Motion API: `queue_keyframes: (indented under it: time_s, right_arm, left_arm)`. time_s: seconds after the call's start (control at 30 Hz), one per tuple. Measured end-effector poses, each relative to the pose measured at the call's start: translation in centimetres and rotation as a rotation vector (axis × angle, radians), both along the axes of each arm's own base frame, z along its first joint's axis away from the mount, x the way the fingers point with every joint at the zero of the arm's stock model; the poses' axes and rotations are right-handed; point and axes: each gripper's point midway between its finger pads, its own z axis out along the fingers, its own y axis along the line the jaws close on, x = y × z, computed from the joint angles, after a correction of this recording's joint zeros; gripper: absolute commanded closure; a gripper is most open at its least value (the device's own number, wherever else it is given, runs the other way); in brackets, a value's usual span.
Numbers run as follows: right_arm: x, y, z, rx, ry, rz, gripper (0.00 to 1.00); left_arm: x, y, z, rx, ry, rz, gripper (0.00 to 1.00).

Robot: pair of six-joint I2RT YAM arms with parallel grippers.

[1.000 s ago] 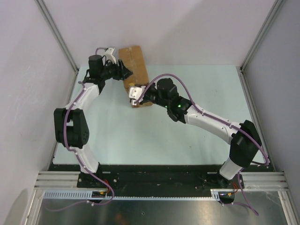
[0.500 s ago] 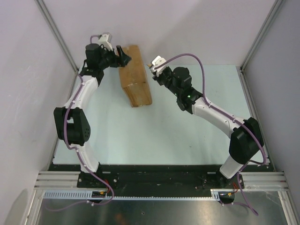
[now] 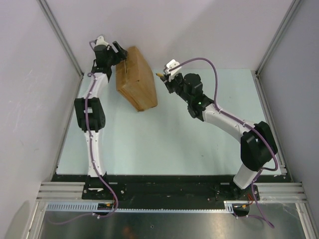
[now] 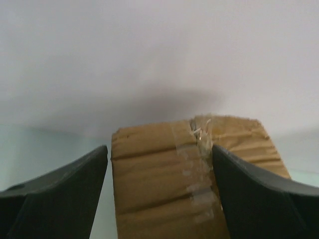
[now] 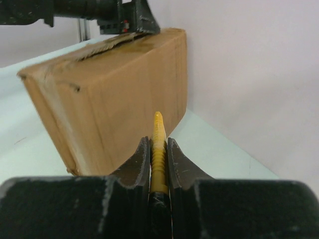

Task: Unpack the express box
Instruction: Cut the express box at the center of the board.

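Two grippers are working at the far side of the pale green table point(image 3: 189, 144), one on each side of the express box point(image 3: 135, 79). The left gripper point(image 4: 159, 149) is standing wide open at the box's far left corner, its dark, smooth fingers point(image 4: 75, 179) flanking the end of the carton. There is a sliver of table showing beside the left finger, while the right finger is overlapping the cardboard edge, and I cannot tell whether it is touching. The right gripper point(image 5: 158, 144) is pinching narrowly on a slim yellow tool point(image 5: 158, 129) with a ribbed spine, its tip pointing at the box's broad side without reaching it. The box is sitting skewed at the far left of the table, just beside the back wall point(image 3: 199, 30). It is a plain brown rectangular carton with matte, faintly corrugated faces. Wrinkled clear tape point(image 4: 197, 174) is running down its end, and a ragged dark slit is showing along its upper edge.
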Motion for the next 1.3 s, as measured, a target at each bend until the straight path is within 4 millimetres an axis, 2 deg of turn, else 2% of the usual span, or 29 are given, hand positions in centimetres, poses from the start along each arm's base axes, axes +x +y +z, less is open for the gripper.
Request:
queue_keyframes:
  time_s: [0.17, 0.27, 0.4, 0.63, 0.87, 0.97, 1.07, 1.1, 1.3]
  right_arm:
    - [-0.4, 0.5, -0.6, -0.003, 0.014, 0.012, 1.0]
    - [-0.5, 0.6, -0.5, -0.002, 0.012, 0.014, 1.0]
    - [-0.2, 0.1, -0.5, 0.003, 0.013, 0.004, 1.0]
    - [-0.3, 0.2, -0.4, 0.02, 0.025, 0.029, 1.0]
    - [-2.4, 1.0, 0.4, 0.032, 0.059, 0.111, 1.0]
    - [-3.9, 1.1, 1.6, 0.046, 0.066, 0.143, 1.0]
    - [-5.2, 1.0, 2.4, 0.051, 0.08, 0.165, 1.0]
    - [-5.5, 1.0, 2.6, 0.051, 0.084, 0.17, 1.0]
    - [-7.0, 1.5, 2.1, 0.041, 0.128, 0.19, 1.0]
  left_arm:
    - [1.9, -0.2, 0.9, 0.019, -0.071, -0.014, 0.18]
    - [1.8, -2.0, 1.0, 0.038, -0.111, -0.123, 0.25]
    - [0.7, -4.5, 0.9, 0.093, -0.168, -0.272, 0.3]
    - [-4.9, -8.5, 0.8, 0.122, -0.164, -0.46, 0.37]
    - [-11.7, -11.2, 0.3, 0.114, -0.132, -0.584, 0.42]
    - [-14.5, -12.0, 0.3, 0.102, -0.11, -0.609, 0.38]
    - [-16.4, -12.6, 0.5, 0.08, -0.084, -0.631, 0.28]
    - [-16.8, -12.7, 0.6, 0.071, -0.073, -0.633, 0.24]
    - [-18.4, -13.3, 0.7, -0.004, 0.018, -0.662, 0.17]
